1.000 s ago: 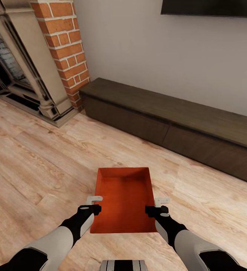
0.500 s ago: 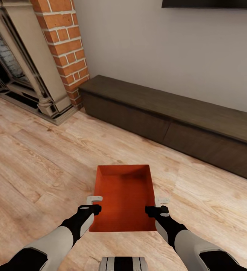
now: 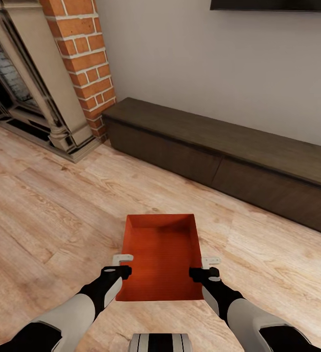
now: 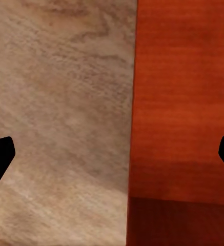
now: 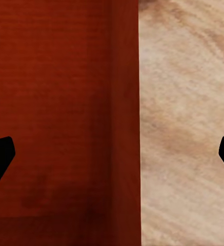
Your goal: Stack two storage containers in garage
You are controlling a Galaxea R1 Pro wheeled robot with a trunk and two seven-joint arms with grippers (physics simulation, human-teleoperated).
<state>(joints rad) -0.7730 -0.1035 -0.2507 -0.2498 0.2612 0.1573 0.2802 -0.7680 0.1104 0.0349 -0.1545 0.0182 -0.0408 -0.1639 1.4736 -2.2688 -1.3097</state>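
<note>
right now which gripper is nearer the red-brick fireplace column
Left. The left gripper straddles the left wall of the orange-red open-topped bin, on the side toward the brick column. The right gripper straddles the bin's opposite wall, farther from the column.

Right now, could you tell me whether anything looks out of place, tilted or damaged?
Nothing stands out. The bin is empty, undamaged and square between the left end effector and the right end effector, each with its open fingers straddling a side wall. It is above the wood floor, short of the cabinet.
</note>
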